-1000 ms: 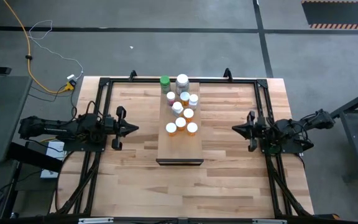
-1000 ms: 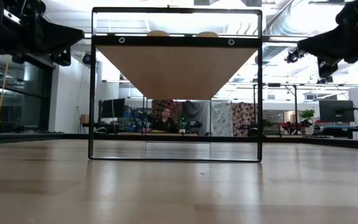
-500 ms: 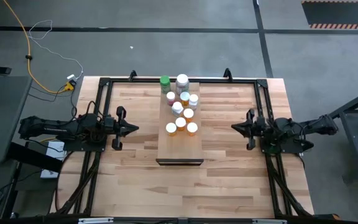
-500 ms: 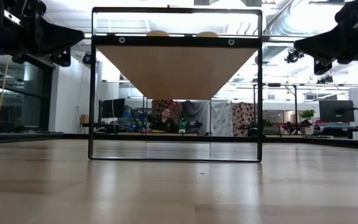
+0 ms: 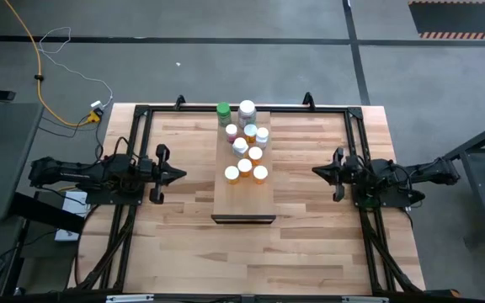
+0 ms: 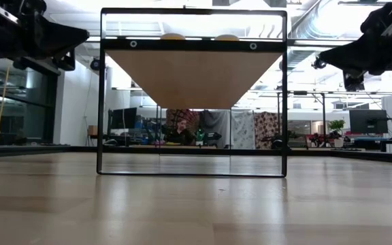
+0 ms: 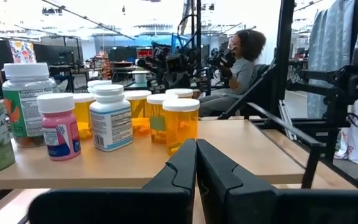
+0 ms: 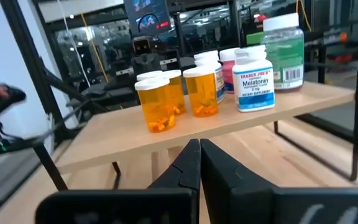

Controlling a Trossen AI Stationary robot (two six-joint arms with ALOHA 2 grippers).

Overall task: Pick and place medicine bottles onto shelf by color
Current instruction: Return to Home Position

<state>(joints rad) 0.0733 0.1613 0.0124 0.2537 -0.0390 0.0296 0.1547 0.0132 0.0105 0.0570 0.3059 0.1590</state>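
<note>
Reading "Melatonin" on white bottle point(image 8: 254, 84) | left gripper point(image 7: 196, 144), right gripper point(image 8: 200, 143) closed

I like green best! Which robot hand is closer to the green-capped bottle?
Left. The green-capped bottle stands on the shelf's far left corner; the left gripper is off that side, the right gripper across the shelf, farther.

"TRADER JOE'S" above "Melatonin", on the label of the white-bodied medicine bottle point(image 8: 253, 78)
</note>
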